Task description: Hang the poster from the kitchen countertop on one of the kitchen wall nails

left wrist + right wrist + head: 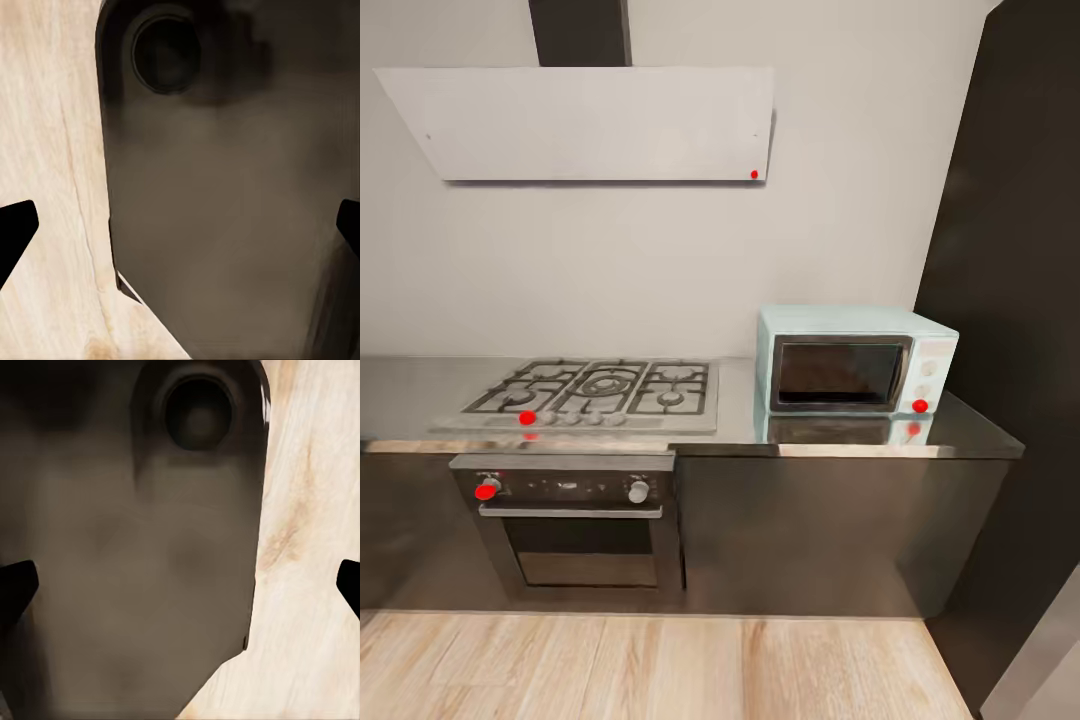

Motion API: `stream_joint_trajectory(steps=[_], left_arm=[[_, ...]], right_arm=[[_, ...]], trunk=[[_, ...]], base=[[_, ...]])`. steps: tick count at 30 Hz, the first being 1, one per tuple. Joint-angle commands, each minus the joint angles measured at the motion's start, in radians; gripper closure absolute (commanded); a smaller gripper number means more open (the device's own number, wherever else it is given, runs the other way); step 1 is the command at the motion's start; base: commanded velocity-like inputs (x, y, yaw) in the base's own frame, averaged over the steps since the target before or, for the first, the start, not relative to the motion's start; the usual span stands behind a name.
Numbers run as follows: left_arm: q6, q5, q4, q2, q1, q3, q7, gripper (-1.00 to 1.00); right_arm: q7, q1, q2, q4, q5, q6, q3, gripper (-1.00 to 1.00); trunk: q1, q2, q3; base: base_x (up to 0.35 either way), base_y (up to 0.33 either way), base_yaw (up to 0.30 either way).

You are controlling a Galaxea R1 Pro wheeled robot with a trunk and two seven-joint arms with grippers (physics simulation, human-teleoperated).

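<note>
The poster lies somewhere off this long grey metallic worktop [740, 435] with its gas hob [595, 392] and pale-blue microwave [855, 360]; both tools [180, 225] [180, 585] hang spread apart, empty, so searching comes next.

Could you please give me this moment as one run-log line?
phase: in transit | ahead: hob, oven, microwave | left gripper: open | right gripper: open

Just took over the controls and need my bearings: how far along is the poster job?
Nothing looks done yet. Both grippers, left and right, have their jaws spread wide with nothing between them, pointing down at pale wood floor. The head view faces the grey metallic countertop carrying a gas hob and a pale blue microwave. Finding, gripping and hanging the poster all remain.
</note>
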Motion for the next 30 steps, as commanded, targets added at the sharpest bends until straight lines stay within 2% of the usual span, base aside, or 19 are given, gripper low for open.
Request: stream_joint_trajectory(steps=[1,6,19,26,27,30], left_arm=[[-0.006,-0.002,-0.006,-0.006,0.006,0.001,-0.004,-1.00],[-0.008,-0.001,-0.033,-0.034,0.030,-0.001,-0.005,-1.00],[-0.008,-0.001,-0.058,-0.034,0.030,-0.001,-0.005,-1.00],[-0.027,-0.005,-0.097,-0.011,0.032,0.004,0.003,-1.00],[-0.054,-0.005,-0.654,0.001,0.032,0.008,0.004,-1.00],[-0.085,-0.003,-0.671,0.009,0.032,0.013,0.004,-1.00]], right_arm=[[-0.002,-0.006,-0.006,-0.006,0.002,-0.006,0.001,-1.00],[-0.001,-0.035,-0.007,-0.029,0.004,-0.034,0.002,-1.00],[-0.001,-0.037,-0.007,-0.029,0.004,-0.042,0.002,-1.00],[-0.003,-0.077,-0.046,-0.063,-0.007,-0.071,-0.006,-1.00],[-0.004,-0.129,-0.066,-0.376,-0.008,-0.224,-0.007,-1.00],[-0.002,-0.123,-0.074,-0.392,-0.009,-0.234,-0.004,-1.00]], trunk=[[0.000,0.000,0.000],[0.000,0.000,0.000],[0.000,0.000,0.000],[0.000,0.000,0.000],[0.000,0.000,0.000],[0.000,0.000,0.000]], base=[[0.000,0.000,0.000],[0.000,0.000,0.000],[0.000,0.000,0.000],[0.000,0.000,0.000],[0.000,0.000,0.000],[0.000,0.000,0.027]])
